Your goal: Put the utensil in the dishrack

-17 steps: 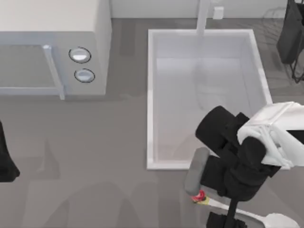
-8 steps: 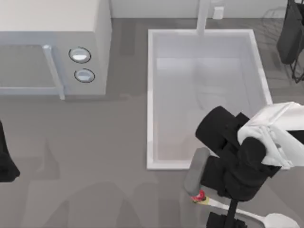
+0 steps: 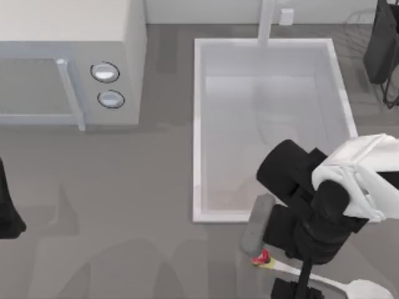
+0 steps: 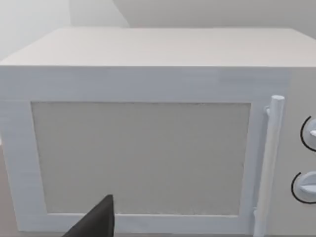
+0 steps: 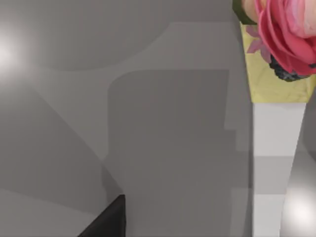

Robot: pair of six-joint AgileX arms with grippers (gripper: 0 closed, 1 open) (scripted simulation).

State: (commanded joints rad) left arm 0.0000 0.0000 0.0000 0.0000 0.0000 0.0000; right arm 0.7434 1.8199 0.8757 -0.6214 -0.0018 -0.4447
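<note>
Utensil (image 3: pixel 312 274): lies flat on the table near the front edge at the right, just in front of the sink's near corner — red knob toward the left, broad white head toward the right edge. Up close in the right wrist view (image 5: pixel 276 113), the yellow collar and pink knob sit right under the camera.

Right gripper (image 3: pixel 303 281): hangs directly over the handle, arm bent down low above it. Probably placed there for a grasp on the slim shaft, crosswise to it. Whether the fingers are spread or already pinching the handle, I cannot tell; the arm's own bulk hides them.

Dishrack (image 3: pixel 380 50): dark wire rack at the far right corner, well apart from the utensil, beyond the sink.

Sink (image 3: pixel 198 124): white basin between utensil and rack — any carry likely passes over or beside it.

Left gripper (image 4: pixel 96 222): parked at the table's left edge, facing the microwave (image 3: pixel 68 56); finger state cannot be told.

Progress: utensil not yet lifted.
</note>
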